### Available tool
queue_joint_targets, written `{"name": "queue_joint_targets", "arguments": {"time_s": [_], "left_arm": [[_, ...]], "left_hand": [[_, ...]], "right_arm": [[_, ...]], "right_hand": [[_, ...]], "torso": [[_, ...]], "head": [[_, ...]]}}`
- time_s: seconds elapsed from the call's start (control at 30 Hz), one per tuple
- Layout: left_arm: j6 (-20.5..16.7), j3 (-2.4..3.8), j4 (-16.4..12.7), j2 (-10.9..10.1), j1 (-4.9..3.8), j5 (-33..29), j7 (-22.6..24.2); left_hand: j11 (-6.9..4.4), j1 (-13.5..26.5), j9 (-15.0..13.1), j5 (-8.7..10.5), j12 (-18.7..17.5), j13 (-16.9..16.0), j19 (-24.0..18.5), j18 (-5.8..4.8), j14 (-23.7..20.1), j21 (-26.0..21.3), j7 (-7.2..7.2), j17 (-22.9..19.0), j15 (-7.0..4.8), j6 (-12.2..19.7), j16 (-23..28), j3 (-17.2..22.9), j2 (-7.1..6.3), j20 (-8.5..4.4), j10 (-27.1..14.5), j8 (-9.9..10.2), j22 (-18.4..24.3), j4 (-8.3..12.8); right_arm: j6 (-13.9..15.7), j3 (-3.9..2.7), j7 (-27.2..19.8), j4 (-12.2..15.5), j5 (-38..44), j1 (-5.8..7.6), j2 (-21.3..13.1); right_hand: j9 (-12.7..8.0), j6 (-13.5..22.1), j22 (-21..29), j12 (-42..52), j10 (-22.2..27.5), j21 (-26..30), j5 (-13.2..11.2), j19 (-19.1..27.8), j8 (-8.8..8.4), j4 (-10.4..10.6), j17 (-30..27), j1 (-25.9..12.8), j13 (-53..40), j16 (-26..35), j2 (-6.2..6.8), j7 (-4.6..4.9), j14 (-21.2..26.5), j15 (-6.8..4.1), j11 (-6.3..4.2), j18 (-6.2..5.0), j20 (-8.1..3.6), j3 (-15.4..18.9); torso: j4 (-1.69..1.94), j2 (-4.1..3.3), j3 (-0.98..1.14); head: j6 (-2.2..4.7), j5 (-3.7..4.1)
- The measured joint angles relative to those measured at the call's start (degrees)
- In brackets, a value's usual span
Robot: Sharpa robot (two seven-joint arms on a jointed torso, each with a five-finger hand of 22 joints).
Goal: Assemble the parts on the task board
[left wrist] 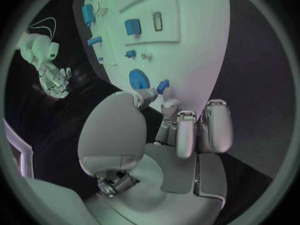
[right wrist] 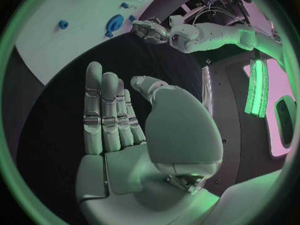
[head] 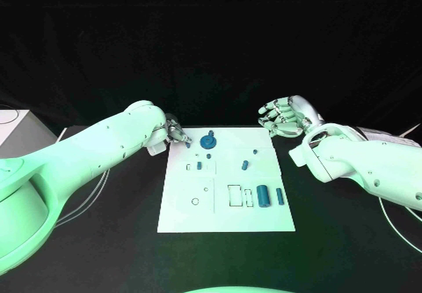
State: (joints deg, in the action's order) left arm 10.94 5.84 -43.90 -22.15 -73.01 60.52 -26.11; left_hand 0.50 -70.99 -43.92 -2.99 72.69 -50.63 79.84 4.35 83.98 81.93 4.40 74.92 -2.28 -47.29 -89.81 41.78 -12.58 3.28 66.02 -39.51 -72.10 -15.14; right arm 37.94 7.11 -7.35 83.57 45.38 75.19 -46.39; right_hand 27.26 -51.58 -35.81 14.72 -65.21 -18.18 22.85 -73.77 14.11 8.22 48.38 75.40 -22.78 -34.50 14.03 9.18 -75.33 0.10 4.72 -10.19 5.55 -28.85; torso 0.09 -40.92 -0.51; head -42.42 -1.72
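A small blue peg [left wrist: 163,86] is between the fingertips of the left robot hand [head: 171,135] at the far left corner of the flat white board [head: 180,217] on the black desk [head: 105,256], beside a round blue gear [head: 207,141]. The right robot hand [head: 286,117] is held released, metal fingers partly curled and close together, off the board's far right corner.

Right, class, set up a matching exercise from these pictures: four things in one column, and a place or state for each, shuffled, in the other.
Things:
1. left hand
2. right hand
3. round blue part
4. two long blue parts

Places or states:
A. lying side by side near the task board's right edge
B. open, holding nothing, beside the board's far right corner
C. at the board's far left corner, fingertips by a small blue piece
D. near the board's far edge

Pairs: 1-C, 2-B, 3-D, 4-A
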Motion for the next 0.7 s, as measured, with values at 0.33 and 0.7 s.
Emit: {"name": "queue_joint_targets", "arguments": {"time_s": [0.33,0.7], "left_arm": [[0.3,-0.02,-0.1,-0.1,0.02,-0.9,0.2],[0.6,-0.03,0.0,-0.2,0.03,-1.9,0.2]], "left_hand": [[-0.07,-1.4,-0.9,-1.42,-1.1,0.2,-0.2,0.0,0.2,0.0,0.23,0.0,-0.18,1.0,0.0,5.4,-0.58,-0.21,-0.3,-0.7,-0.3,1.9],[0.71,0.4,-0.9,-14.17,-1.5,-1.2,-0.2,0.01,0.2,0.1,1.15,0.0,-0.18,1.3,0.0,4.7,-1.13,-0.2,0.4,-1.6,-1.1,2.6]], "right_arm": [[0.0,0.0,0.0,0.0,0.0,0.0,0.1],[-0.1,0.0,0.1,0.0,0.1,-0.02,0.1]], "right_hand": [[0.0,0.0,0.0,-0.2,0.0,0.0,0.0,0.0,0.0,0.0,0.0,0.0,0.1,0.0,0.0,0.0,0.0,0.0,0.0,0.0,0.0,0.0],[0.0,0.0,0.1,-0.2,-0.2,0.2,0.0,-0.2,0.0,0.2,0.1,0.0,0.1,0.0,0.0,0.0,0.0,0.0,0.2,0.0,-0.22,0.2]], "torso": [[0.02,0.02,0.03],[0.03,-0.02,0.04]], "head": [[0.02,-0.03],[0.13,-0.19]]}}
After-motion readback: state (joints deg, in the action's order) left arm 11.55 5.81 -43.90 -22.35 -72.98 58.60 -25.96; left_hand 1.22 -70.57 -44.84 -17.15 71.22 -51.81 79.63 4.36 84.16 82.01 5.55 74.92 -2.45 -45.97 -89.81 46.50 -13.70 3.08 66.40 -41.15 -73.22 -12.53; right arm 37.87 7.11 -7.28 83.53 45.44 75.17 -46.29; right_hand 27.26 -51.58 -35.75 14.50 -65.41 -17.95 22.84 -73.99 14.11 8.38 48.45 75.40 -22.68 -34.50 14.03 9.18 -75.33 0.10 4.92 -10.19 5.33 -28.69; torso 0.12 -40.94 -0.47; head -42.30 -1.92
